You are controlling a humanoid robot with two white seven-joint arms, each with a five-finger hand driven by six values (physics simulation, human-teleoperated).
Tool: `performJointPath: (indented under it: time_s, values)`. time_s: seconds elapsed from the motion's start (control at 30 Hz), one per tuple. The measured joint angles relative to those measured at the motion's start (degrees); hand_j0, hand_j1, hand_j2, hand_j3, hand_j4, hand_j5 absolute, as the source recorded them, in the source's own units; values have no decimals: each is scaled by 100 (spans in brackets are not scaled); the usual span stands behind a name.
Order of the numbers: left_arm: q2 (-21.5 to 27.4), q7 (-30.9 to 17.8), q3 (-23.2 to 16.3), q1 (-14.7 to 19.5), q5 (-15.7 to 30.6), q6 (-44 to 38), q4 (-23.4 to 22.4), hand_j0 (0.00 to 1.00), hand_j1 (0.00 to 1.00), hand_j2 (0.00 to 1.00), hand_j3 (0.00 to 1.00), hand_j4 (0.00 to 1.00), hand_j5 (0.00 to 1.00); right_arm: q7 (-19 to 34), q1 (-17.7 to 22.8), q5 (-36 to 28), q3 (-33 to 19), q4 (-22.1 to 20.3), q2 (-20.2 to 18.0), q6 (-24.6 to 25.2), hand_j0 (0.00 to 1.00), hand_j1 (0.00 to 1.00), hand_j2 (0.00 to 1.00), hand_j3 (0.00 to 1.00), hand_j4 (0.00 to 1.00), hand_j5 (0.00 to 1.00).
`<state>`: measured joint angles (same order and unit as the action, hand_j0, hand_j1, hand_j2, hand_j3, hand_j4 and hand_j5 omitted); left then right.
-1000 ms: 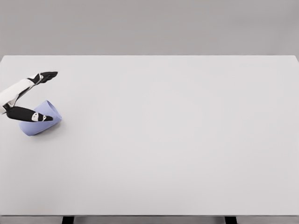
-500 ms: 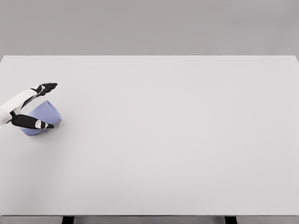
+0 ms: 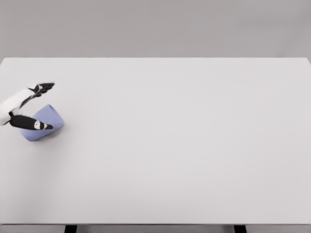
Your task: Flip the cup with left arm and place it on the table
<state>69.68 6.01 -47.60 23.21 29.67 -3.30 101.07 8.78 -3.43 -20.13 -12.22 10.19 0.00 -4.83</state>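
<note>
A pale blue cup (image 3: 46, 118) lies tilted on its side near the left edge of the white table (image 3: 175, 141), its wide end toward the upper right. My left hand (image 3: 50, 106) comes in from the left edge and straddles the cup. One black finger (image 3: 32, 123) lies across the cup's front. The other black fingers (image 3: 43, 87) stretch out above it with a gap of table showing between them and the cup. The hand is open and has no hold on the cup. No right arm shows in the frame.
The table's front edge runs along the bottom of the view, with two dark legs (image 3: 71, 228) showing below it. A plain grey wall (image 3: 155, 29) stands behind the far edge.
The upper fingers have dropped closer to the cup and the hand has drawn slightly left. The cup has barely shifted and stays on its side.
</note>
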Motion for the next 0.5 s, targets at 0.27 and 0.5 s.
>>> performJointPath:
  time_s: [0.27,0.5]
  values:
    - [-161,63,11,-124,10,-165,0,100,100,100,100,100,100,0,0,0,0,0,0,0,100,100,100,100,100,100]
    - [-307,73,11,-133,-1,-418,0,100,100,100,100,100,100,0,0,0,0,0,0,0,100,100,100,100,100,100]
